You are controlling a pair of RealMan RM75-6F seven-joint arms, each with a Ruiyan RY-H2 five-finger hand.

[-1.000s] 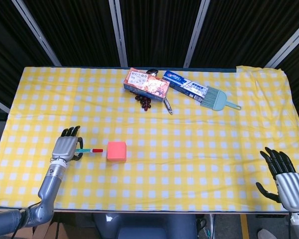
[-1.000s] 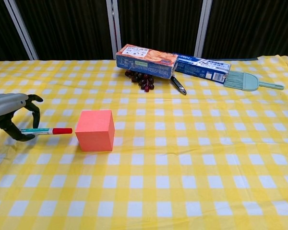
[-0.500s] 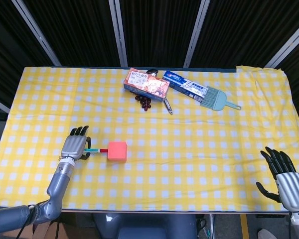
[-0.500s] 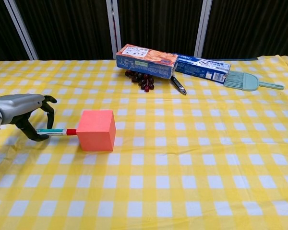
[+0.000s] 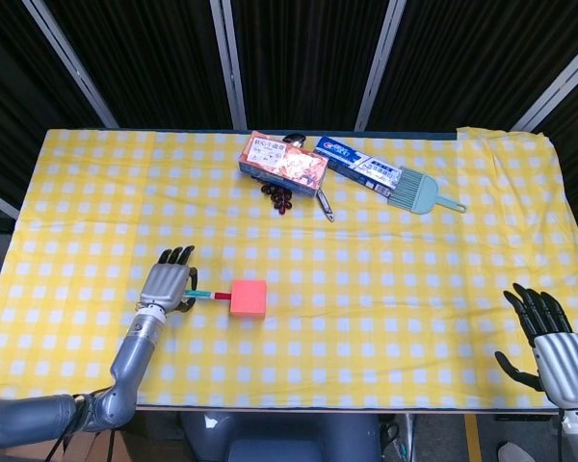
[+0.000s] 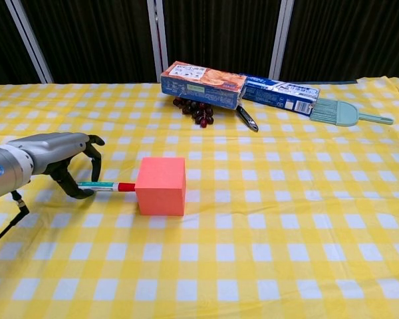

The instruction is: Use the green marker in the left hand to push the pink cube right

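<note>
- Across the bench (image 5: 385, 289) under its yellow checked cloth — task things near the front left, clutter along the far edge.
- At far centre: a snack box (image 5: 283, 166) lying flat, dark berries (image 5: 279, 197) just in front, a toothpaste box (image 5: 358, 165) and a pale brush (image 5: 419, 192) to the right. No open containers, nothing seen inside either box.
- Front left: left hand (image 5: 168, 289) pinching the green marker (image 6: 98, 187), barrel level and pointing right.
- Directly right of that hand: pink cube (image 5: 248, 298), red marker tip touching its left face — long axis in line with the push, so a straight move rightward should serve.
- Front right corner, well apart from the cube: right hand (image 5: 549, 342), fingers spread, holding nothing.
</note>
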